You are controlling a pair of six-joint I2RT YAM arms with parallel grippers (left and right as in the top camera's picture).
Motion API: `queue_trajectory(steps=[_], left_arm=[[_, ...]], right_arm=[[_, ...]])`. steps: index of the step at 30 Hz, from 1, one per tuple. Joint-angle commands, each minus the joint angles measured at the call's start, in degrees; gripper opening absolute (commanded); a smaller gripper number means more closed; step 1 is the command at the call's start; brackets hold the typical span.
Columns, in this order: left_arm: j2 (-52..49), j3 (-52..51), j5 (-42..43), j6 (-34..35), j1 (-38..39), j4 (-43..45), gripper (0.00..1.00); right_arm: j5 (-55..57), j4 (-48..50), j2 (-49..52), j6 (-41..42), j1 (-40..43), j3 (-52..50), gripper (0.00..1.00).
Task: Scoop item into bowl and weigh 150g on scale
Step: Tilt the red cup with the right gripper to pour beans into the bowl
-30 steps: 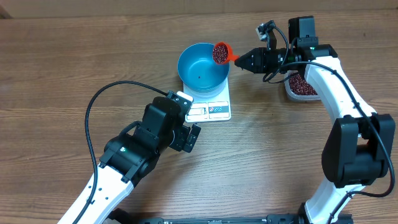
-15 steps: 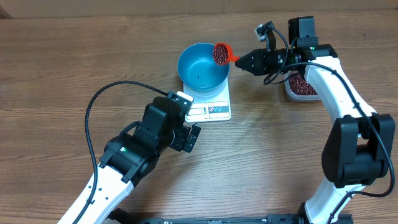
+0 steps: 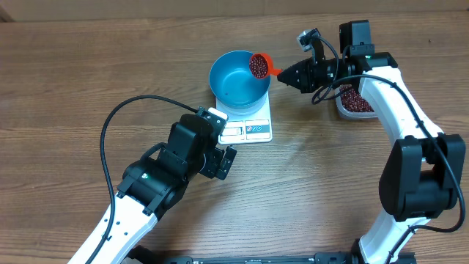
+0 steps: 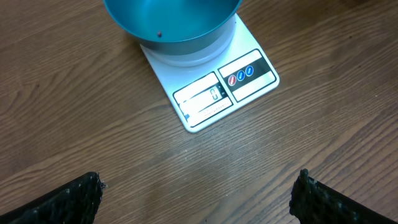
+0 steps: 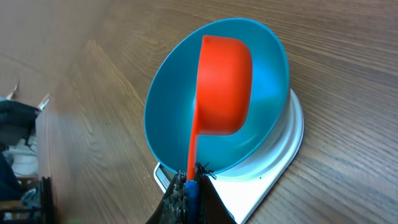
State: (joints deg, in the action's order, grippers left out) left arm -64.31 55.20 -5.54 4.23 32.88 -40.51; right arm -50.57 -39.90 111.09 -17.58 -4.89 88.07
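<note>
- The beans (image 3: pixel 258 66) show in three places. A dark maroon load fills the cup of the scoop, a larger heap (image 3: pixel 359 101) lies in the tub at the far right, and a single bean (image 4: pixel 159 35) sits on the floor of the bowl.
- The orange-red scoop (image 3: pixel 260 63) hangs over the far right rim of the blue bowl (image 3: pixel 229 86), its cup facing up and its handle running right. From the right wrist view only its smooth underside (image 5: pixel 224 87) shows, above the bowl's lighter blue inside (image 5: pixel 270 93).
- The bowl stands on the far half of the white scale (image 3: pixel 260 117) and covers most of the platform.
- The scale's display and its blue- and red-marked buttons (image 4: pixel 241 74) lie along its near edge, clear of the bowl. The display (image 4: pixel 205 99) shows what looks like a lone zero.
- The right gripper (image 3: pixel 289 72) is just right of the bowl with its jaws closed tight on the end of the scoop's thin handle – the pinch is plain in the wrist view (image 5: pixel 189 180).
- The clear plastic tub (image 3: pixel 341 110) sits right of the scale, partly hidden under the right arm.
- The left gripper (image 3: pixel 222 139) hovers at the near left corner of the scale. Its jaws are spread fully wide and hold nothing – its black fingers (image 4: pixel 74 199) frame bare wood.
- Everything rests on a brown wood-grain table (image 3: pixel 73 73).
</note>
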Motion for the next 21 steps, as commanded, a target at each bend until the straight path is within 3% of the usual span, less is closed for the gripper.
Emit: queue_trajectory(steps=[1,10,21], left_arm=[[-0.1,0.0,0.7,-1.0,-0.2,0.2,0.99],[-0.2,0.0,0.7,-1.0,-0.2,0.2,1.00],[-0.2,0.0,0.7,-1.0,-0.2,0.2,0.99]], right_arm=[[-0.4,0.4,0.0,-4.0,-1.5,1.6,0.04],[2.6,0.8,0.0,-7.4,-3.7,1.6,0.04],[6.1,0.8,0.0,-17.9,-4.3,1.6,0.04]])
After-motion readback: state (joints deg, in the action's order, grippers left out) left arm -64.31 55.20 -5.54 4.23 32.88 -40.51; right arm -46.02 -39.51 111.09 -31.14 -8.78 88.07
